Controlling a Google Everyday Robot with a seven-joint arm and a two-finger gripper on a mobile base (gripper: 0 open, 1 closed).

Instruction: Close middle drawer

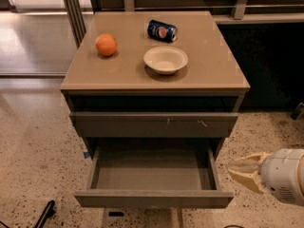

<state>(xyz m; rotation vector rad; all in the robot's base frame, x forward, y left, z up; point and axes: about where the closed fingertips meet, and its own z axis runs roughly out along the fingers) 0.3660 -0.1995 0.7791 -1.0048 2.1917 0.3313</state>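
The middle drawer (pixel 153 198) is pulled far out of the grey-brown cabinet, and its flat box interior is empty. Its slim plain front panel faces me at the bottom of the view. Above it sits a taller drawer front (pixel 154 125) with small pale scratches, pushed in. My gripper (pixel 233 171), with pale cream fingers on a white wrist, hovers at the right. It is just outside the drawer's front right corner, points left and is not touching the drawer. The fingers meet in a point and hold nothing.
On the cabinet top (pixel 213 65) lie an orange (pixel 106 45), a white bowl (pixel 166 59) and a blue soda can (pixel 161 31) on its side. Speckled floor surrounds the cabinet. A dark object (pixel 45 213) lies on the floor at the lower left.
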